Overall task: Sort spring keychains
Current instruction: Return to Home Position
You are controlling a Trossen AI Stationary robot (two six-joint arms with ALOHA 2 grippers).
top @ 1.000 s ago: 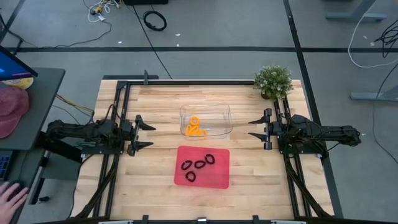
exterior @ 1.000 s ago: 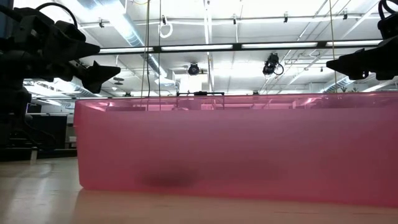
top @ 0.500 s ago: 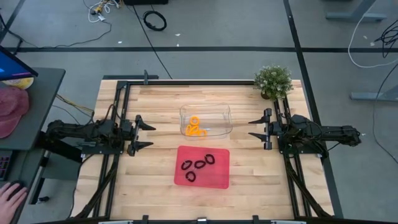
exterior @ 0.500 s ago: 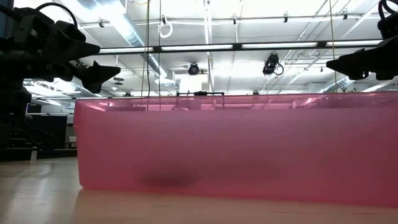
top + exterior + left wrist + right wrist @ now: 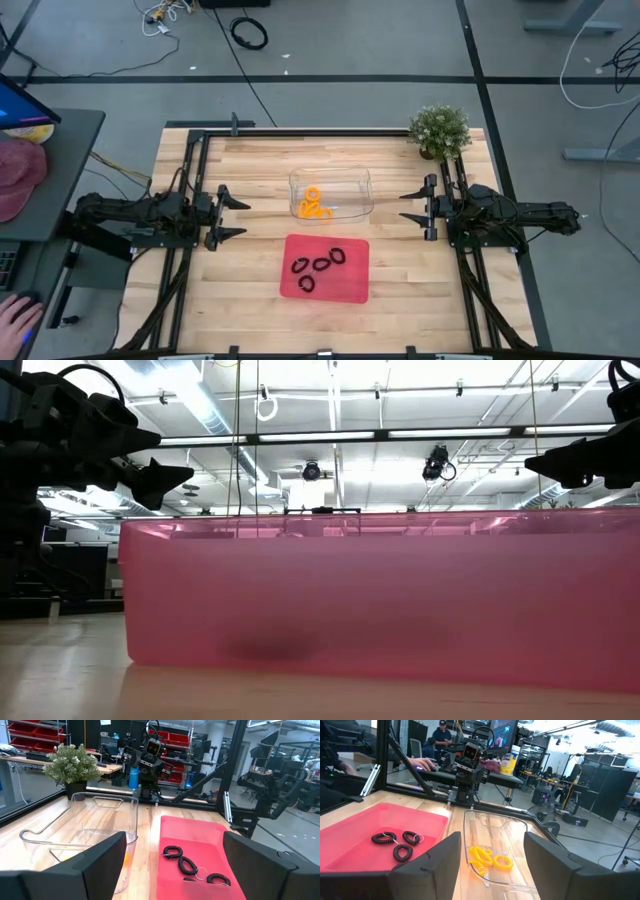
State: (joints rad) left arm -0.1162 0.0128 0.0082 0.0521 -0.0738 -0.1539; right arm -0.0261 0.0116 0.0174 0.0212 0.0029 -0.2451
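The left gripper point(image 5: 238, 218) and right gripper point(image 5: 408, 208) hover at opposite sides of the table point(image 5: 250, 290), facing each other, the left with fingers spread wide, the right only partly open, both holding nothing; between them sits the transparent bin point(image 5: 330, 172) with the orange spring keychains point(image 5: 315, 205) inside; the black spring keychains point(image 5: 320, 265) lie in the red bin point(image 5: 345, 288) just beside it, about equally far from either arm; no cord shows loose on the wood, so sorting looks complete.
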